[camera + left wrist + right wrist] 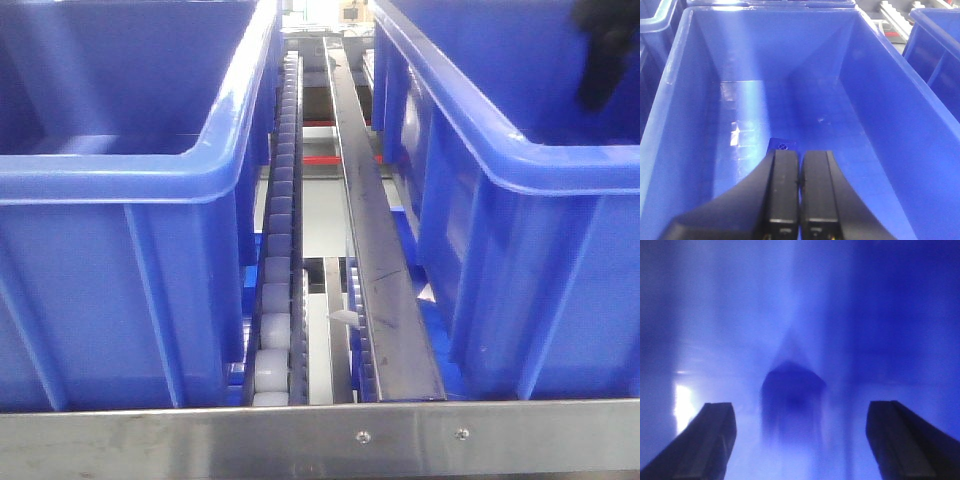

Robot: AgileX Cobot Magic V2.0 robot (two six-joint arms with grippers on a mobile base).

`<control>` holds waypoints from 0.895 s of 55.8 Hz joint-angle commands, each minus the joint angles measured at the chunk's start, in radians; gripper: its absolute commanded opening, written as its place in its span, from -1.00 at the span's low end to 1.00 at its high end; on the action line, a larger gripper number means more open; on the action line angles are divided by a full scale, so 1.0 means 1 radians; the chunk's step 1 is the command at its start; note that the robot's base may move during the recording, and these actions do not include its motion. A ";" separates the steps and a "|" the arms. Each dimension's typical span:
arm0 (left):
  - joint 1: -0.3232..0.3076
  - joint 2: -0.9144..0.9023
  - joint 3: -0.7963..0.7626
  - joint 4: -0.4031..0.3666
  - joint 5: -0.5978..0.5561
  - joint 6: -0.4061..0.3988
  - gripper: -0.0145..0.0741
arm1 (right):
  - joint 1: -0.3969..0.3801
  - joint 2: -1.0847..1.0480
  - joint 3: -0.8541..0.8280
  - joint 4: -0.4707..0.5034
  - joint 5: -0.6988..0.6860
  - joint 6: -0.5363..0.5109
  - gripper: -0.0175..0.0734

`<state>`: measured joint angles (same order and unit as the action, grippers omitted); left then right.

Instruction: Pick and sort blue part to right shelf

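Front view: right shelf point(380, 250) fills the frame, steel rack w/ a sloping track of pale rollers point(278, 290) down the middle, flat front rail point(320, 440) across the bottom w/ two screws. Big blue bin point(120, 190) on the left side, another blue bin point(520, 200) on the right. Dark shape at top right inside that right-hand bin, prob. an arm, can't say for sure.

Left claw point(799, 172) clenched, fingers pressed together, nothing visible between them, hanging over a blue bin's floor. Small dark blue part point(782, 145) lies flat on the bin floor just past the fingertips, apart from them.

Right claw point(800, 440) released, jaws wide apart, deep inside blue walls. Blurry dark blue shape point(792, 390) sits between and beyond the fingers, too soft to ID.
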<state>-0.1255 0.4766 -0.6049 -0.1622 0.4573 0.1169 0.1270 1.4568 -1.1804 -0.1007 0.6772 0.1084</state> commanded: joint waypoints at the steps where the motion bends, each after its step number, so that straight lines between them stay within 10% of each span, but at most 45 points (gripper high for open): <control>1: -0.006 0.003 -0.027 -0.014 -0.075 0.001 -0.39 | -0.005 -0.174 0.087 -0.018 -0.120 -0.011 0.74; 27: -0.006 -0.113 0.032 0.004 -0.079 0.001 -0.39 | -0.005 -0.961 0.558 -0.018 -0.250 -0.012 0.71; 46: -0.006 -0.321 0.177 0.005 -0.090 0.001 -0.39 | -0.005 -1.301 0.660 -0.017 -0.119 -0.012 -0.53; 50: -0.006 -0.366 0.202 0.005 -0.090 0.001 -0.39 | -0.005 -1.334 0.667 -0.017 -0.106 -0.012 -0.48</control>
<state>-0.1255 0.1344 -0.3961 -0.1502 0.4542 0.1169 0.1270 0.1418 -0.4943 -0.1028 0.6322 0.1067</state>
